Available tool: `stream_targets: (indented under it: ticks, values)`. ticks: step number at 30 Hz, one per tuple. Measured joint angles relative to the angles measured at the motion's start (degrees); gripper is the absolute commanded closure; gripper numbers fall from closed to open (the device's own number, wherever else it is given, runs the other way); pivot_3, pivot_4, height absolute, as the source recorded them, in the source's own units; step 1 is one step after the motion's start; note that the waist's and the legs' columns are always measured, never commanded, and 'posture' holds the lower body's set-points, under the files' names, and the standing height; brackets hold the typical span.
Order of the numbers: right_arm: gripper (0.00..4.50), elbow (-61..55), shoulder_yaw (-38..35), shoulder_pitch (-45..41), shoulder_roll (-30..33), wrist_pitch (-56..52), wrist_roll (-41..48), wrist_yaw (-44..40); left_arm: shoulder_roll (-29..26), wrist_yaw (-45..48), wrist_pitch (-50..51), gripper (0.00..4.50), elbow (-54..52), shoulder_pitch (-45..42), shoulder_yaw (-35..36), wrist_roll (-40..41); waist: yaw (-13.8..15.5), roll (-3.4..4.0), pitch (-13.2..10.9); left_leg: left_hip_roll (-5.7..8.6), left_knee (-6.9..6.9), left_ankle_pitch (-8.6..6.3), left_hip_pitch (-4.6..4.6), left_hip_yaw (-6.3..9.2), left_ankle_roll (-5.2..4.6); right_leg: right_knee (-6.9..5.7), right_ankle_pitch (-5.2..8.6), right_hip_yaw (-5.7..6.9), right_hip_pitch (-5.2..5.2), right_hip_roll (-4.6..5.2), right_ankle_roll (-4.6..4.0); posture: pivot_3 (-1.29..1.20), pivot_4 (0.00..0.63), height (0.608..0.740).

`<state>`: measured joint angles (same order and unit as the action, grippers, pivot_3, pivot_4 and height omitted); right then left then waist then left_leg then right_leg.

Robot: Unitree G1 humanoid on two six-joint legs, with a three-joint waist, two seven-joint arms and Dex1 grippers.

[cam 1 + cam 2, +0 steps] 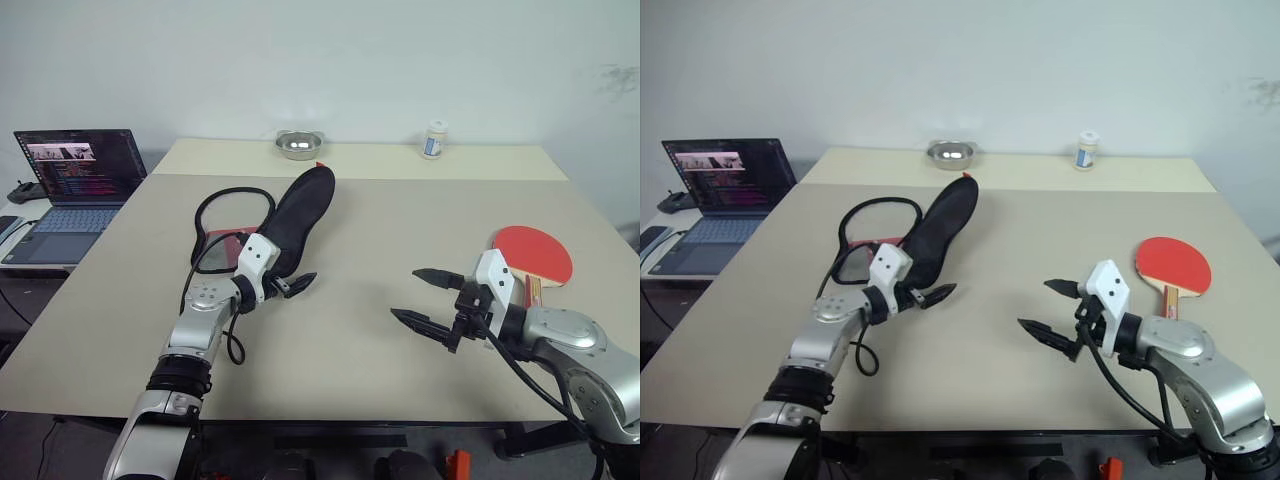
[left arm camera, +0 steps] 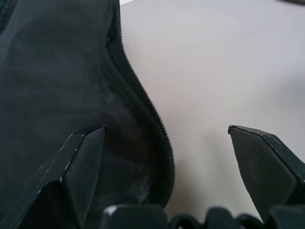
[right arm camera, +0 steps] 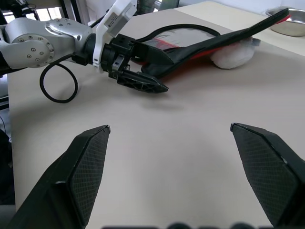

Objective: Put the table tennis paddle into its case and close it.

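While the soft black fabric case lies unzipped on the matte beige worktop, the left gripper straddles its toothed zipper edge – jaws apart. Flat red-faced paddle rests beside the right gripper – jaws apart, empty.

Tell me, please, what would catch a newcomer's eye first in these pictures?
Probably the black case, propped open mid-table, with the open left gripper at its near edge. Next, the red paddle lying flat on the table's right side, just beyond the open right gripper.
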<state>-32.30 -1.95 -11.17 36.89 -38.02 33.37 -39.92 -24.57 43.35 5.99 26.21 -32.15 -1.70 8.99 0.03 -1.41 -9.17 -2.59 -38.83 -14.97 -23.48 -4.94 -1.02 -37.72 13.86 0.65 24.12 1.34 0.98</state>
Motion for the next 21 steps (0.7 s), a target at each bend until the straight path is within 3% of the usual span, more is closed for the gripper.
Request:
stream_targets:
  ticks: [11, 21]
  values:
    - [0.0, -4.15, -3.42, -5.72, 3.93, -0.28, 5.11, -2.33, 0.6, 1.07, 0.7, 4.48, 3.49, -1.22, -0.01, 0.06, 0.02, -0.02, -0.01, 0.01, 0.0, 0.0, 0.0, 0.01, 0.0, 0.02, -0.01, 0.01, -0.01, 0.02, -0.02, 0.0, 0.15, 0.74]
    - [0.0, -3.83, -3.65, -5.29, 4.69, -0.26, 5.01, -2.25, 1.94, 0.02, 1.36, 4.48, 3.63, -2.29, 2.09, 0.6, -0.01, -0.03, -0.01, 0.0, 0.0, 0.0, 0.0, 0.0, 0.0, 0.0, -0.02, 0.01, -0.01, 0.02, -0.03, 0.0, 0.15, 0.74]
